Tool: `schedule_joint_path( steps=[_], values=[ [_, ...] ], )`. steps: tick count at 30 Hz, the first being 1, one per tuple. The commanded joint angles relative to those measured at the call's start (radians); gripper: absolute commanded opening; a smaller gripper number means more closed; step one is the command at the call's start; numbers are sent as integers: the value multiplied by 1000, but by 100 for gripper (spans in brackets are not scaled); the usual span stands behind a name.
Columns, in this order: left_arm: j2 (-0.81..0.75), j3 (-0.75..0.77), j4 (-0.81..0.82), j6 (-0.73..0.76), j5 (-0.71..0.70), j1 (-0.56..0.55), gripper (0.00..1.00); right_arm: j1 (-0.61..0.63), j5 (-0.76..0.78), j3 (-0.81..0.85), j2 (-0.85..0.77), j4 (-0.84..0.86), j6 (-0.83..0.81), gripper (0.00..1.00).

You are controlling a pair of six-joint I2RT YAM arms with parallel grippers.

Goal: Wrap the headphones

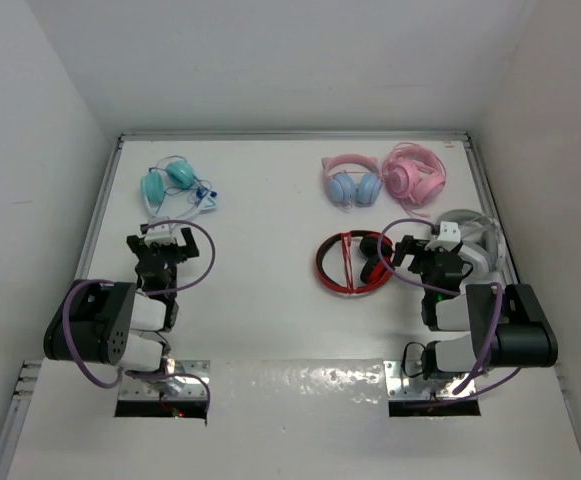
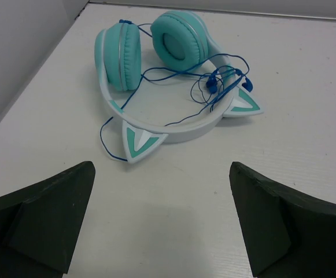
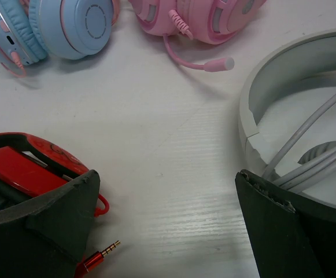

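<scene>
Headphones [image 2: 156, 75] just ahead — left end effector [image 2: 162, 223] agape

Top camera looks down from behind the arms, whole worktop [image 1: 270, 200] in frame. Left wrist view, low and close, faces the headphones [image 2: 156, 69]; right wrist view faces the blue and pink pairs. Both show overhead too.

No readable text, label, brand, number or sign on anything in view.
</scene>
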Motion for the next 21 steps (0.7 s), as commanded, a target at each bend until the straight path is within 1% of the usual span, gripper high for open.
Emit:
schedule_joint_path(
  steps=[1,5,6,9,10,11,12,13,14,15,16,17,18,19,20,21],
  values=[
    [-7,17,48,-12,9,12,100,4,-10,-79,-3,50,-1,99],
    [-6,17,48,-12,11,10,100,4,-21,-87,-22,58,2,99],
    [-6,17,48,-12,11,10,100,4,-29,-87,-66,37,1,99],
    [-7,17,51,-1,14,10,100,6,-44,-48,-173,-162,-11,99],
    [-10,17,54,11,64,12,100,6,-47,11,-251,-274,-13,99],
    [-26,17,54,22,84,15,100,4,-73,31,-290,-308,-19,99],
    [-99,85,-90,42,129,15,100,4,-84,51,-365,-344,-37,99],
    [-146,156,-226,53,149,16,100,4,-90,102,-400,-415,-45,99],
    [-200,237,-533,101,205,15,100,6,-76,135,-431,-456,-39,99],
    [-204,422,-683,232,310,15,100,6,-60,204,-474,-532,-22,99],
    [-196,512,-790,235,304,15,100,4,-50,238,-487,-571,-19,99],
    [-173,590,-953,205,270,15,100,4,-27,277,-493,-600,-22,99],
    [-161,724,-1019,139,165,15,100,4,-30,309,-494,-624,-34,99],
    [-152,784,-1073,117,128,15,100,6,-36,371,-487,-652,-45,99],
    [-123,837,-1184,100,102,16,100,4,-44,402,-479,-661,-64,99],
    [-107,935,-1235,85,69,16,100,4,-84,459,-470,-672,-73,99]
  ],
)
